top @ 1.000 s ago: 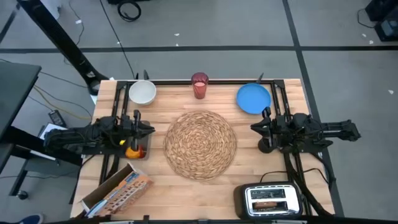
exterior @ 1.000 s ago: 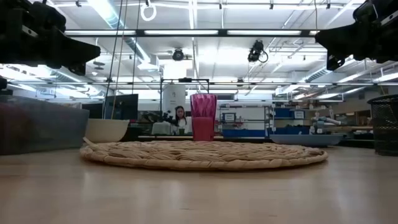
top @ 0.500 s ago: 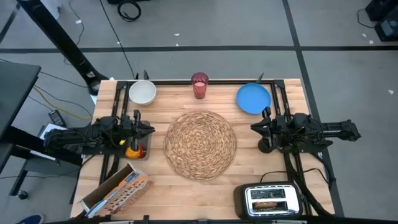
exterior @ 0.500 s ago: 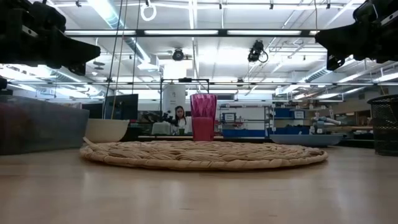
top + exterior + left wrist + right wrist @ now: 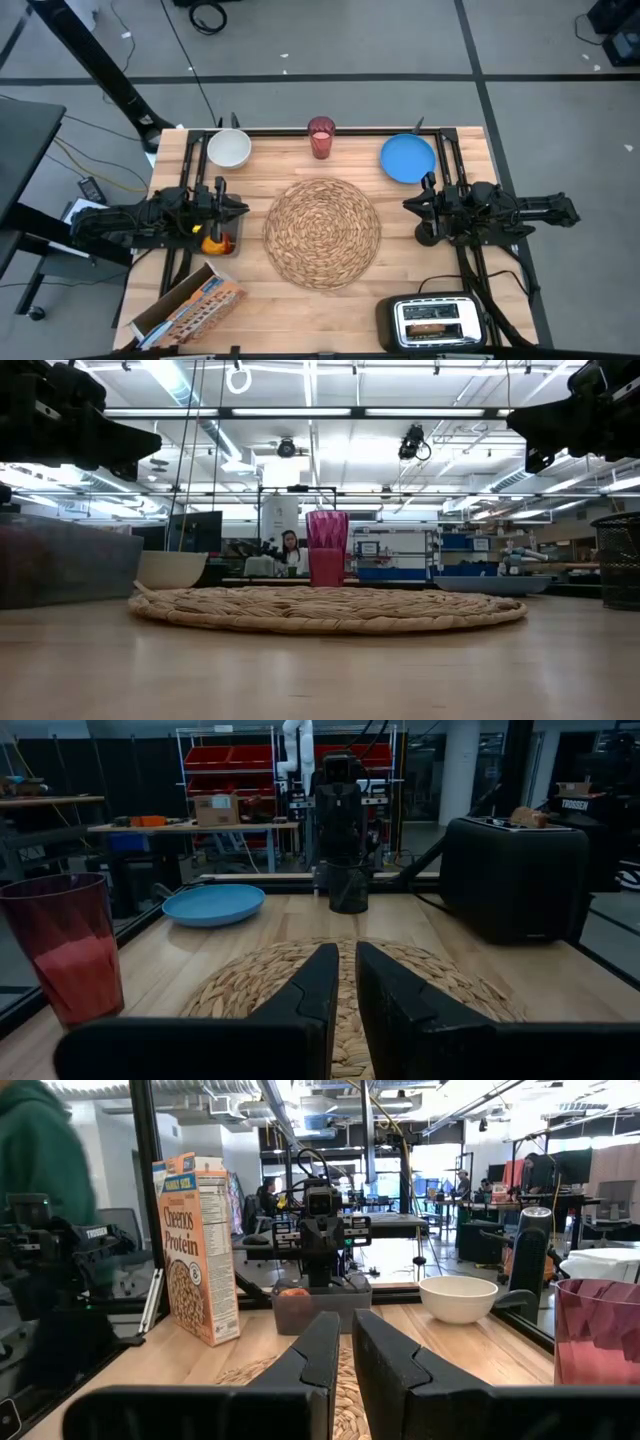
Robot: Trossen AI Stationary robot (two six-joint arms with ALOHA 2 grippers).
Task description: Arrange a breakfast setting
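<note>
Round woven straw placemat (image 5: 322, 232) lies bare at table centre, coiled tan weave flat; left gripper (image 5: 240, 208) and right gripper (image 5: 408, 204) flank it, fingers nearly closed, holding nothing.

Middle of the table is basically wide open: the round woven straw placemat (image 5: 322, 232) has nothing on it, and there's bare wood all around its edge. The far edge is busier, with the small white bowl (image 5: 229, 149), translucent red cup (image 5: 321, 137) and blue plate (image 5: 408, 158) lined up well apart, with gaps between them. The near corners are blocked: orange Cheerios box (image 5: 190, 307) on the left, black-and-silver toaster (image 5: 433, 322) on the right. Both arms hover at the placemat's sides.
</note>
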